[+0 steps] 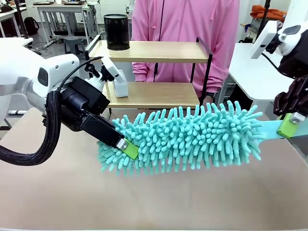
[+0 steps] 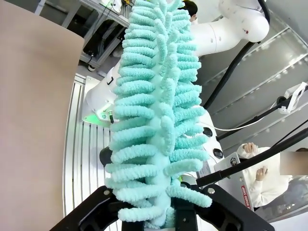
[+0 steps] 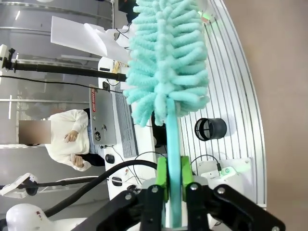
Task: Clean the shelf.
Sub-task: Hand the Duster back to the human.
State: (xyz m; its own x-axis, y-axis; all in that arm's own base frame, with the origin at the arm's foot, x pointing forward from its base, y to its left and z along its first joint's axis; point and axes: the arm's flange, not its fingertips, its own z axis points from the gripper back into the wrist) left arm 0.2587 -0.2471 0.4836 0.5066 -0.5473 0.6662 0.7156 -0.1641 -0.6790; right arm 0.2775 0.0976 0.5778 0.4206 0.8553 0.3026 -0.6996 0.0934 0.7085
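A long teal fluffy duster [image 1: 192, 137] hangs level above the tan table, held at both ends. My left gripper [image 1: 127, 148] is shut on its fluffy left end, whose strands rise from between the fingers in the left wrist view [image 2: 166, 216]. My right gripper [image 1: 289, 126] is shut on the flat teal handle [image 3: 172, 144], which sits between the green pads [image 3: 162, 180]. Behind the duster stands the shelf [image 1: 159, 51], two light wooden boards in a black frame. A black mesh cup [image 1: 116, 32] stands on its top board and a white device [image 1: 119, 83] on its lower board.
A person in a pink hoodie [image 1: 183, 24] stands right behind the shelf. A white table [image 1: 255, 72] is at the back right. The tan table [image 1: 144, 202] stretches bare in front of the duster.
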